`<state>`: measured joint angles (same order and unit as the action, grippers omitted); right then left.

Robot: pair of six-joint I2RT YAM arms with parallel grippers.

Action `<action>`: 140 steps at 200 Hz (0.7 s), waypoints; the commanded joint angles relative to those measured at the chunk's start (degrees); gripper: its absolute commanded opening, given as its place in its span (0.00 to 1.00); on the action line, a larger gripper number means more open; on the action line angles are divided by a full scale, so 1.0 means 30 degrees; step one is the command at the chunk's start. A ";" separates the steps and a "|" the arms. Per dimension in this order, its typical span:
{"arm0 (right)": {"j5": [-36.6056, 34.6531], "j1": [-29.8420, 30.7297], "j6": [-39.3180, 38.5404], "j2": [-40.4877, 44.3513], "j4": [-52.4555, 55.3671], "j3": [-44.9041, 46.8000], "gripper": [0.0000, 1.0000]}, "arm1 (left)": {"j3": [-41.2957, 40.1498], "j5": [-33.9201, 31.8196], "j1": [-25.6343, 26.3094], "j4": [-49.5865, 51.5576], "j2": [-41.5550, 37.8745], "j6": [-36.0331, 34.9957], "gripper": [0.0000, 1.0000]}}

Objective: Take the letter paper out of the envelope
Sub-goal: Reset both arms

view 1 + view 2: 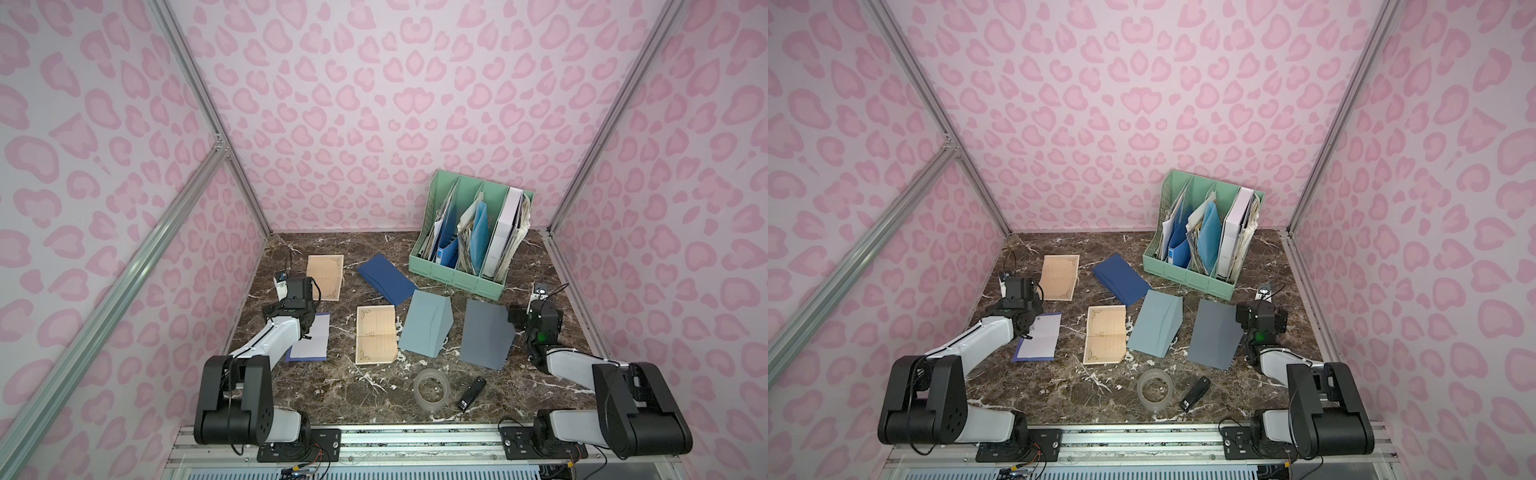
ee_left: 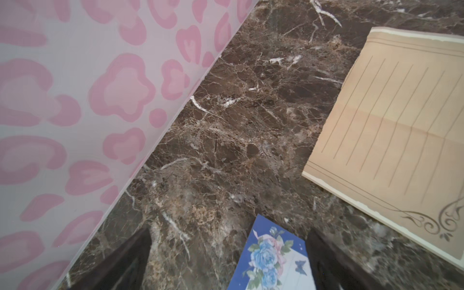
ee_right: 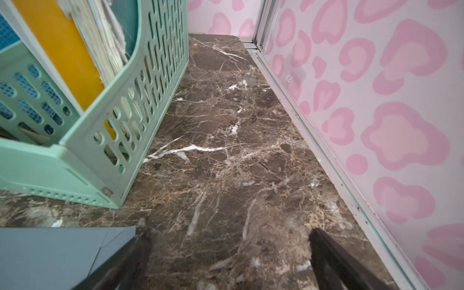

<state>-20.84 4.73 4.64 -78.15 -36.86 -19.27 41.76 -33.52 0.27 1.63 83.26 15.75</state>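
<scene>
**A robot test booth dressed as a desk**

This is a lab-style robot cell, not a lived-in room. Bare silver aluminium frame struts (image 1: 197, 97) hold thin wall panels printed with pink blotches (image 1: 374, 104) on three sides of a dark brown marble-look tabletop (image 1: 332, 399). Along the lower edge of both top views, a slotted aluminium rail (image 1: 415, 442) carries the black-and-white left robot arm (image 1: 270, 332) and the matching right robot arm (image 1: 569, 361), with wiring exposed. Office props complete the set: a mint-green plastic file rack (image 1: 453, 272) at upper right, and a clear tape roll (image 1: 432, 390) and black stapler (image 1: 471, 394) at lower centre.

- No text, brand or number can be read.
- Beige letter paper (image 2: 391, 120): ruled lines and corner scrolls only.
- Black stapler (image 1: 471, 394), near the table's (image 1: 332, 395) front edge: pale mark, illegible.
</scene>
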 commanded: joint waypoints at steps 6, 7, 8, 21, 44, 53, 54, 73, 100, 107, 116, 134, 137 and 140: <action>0.1055 -0.0165 -0.0719 -0.0806 -0.3265 -0.0391 0.98 | 0.0134 0.1749 -0.0279 -0.2147 0.1098 -0.0528 0.99; 0.1086 -0.0154 -0.0753 -0.0855 -0.3311 -0.0412 0.98 | 0.0153 0.1788 -0.0288 -0.2136 0.1100 -0.0516 0.99; 0.1101 -0.0177 -0.0755 -0.0894 -0.3349 -0.0437 0.98 | 0.0192 0.1837 -0.0292 -0.2101 0.1116 -0.0495 0.99; 0.1626 -0.0299 -0.0951 -0.1341 -0.4143 -0.0549 0.98 | -0.0005 0.2651 -0.0325 -0.3075 0.1162 -0.0327 0.99; 0.2908 -0.0814 -0.0817 -0.2285 -0.5362 -0.1017 0.98 | -0.0112 0.3741 -0.0352 -0.4958 0.1643 -0.1449 0.99; 0.3613 -0.1159 -0.0405 -0.2774 -0.5972 -0.1081 0.98 | -0.0373 0.3982 -0.0480 -0.5671 0.1916 -0.1437 0.99; 0.3610 -0.1178 -0.0376 -0.2849 -0.6027 -0.1079 0.98 | -0.0379 0.3989 -0.0490 -0.5670 0.1934 -0.1439 0.99; 0.3761 -0.1377 -0.0186 -0.3483 -0.6167 -0.1293 0.98 | -0.0751 0.4874 -0.0420 -0.6201 0.1658 -0.1988 0.99; 0.5019 -0.1516 -0.0523 -0.2654 -0.9283 0.0812 0.98 | -0.3817 0.4850 -0.0156 -1.0159 0.0168 -0.2224 0.99; 0.4889 -0.1548 -0.0469 -0.2675 -1.1338 0.2101 0.98 | -0.4276 0.4871 -0.0160 -1.0799 0.0011 -0.2260 0.99; 0.4438 -0.1548 -0.0318 -0.3192 -1.4940 0.3865 0.98 | -0.4375 0.4859 -0.0151 -1.0891 -0.0058 -0.2231 0.99; 0.3882 -0.1251 -0.0719 -0.4090 -1.9810 0.5636 0.98 | -0.3947 0.5192 -0.0102 -1.0845 0.0811 -0.2464 0.99; 0.3806 -0.1189 -0.0738 -0.3949 -1.9542 0.5643 0.98 | -0.3975 0.5056 -0.0027 -1.1330 0.1176 -0.2671 0.99; 0.3826 -0.1170 -0.0766 -0.3829 -1.9348 0.5618 0.98 | -0.4019 0.4919 0.0129 -1.1632 0.1335 -0.2858 0.99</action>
<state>-8.43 0.32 3.20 -89.65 -74.81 -4.99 29.32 -19.42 -0.10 -25.87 84.20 9.67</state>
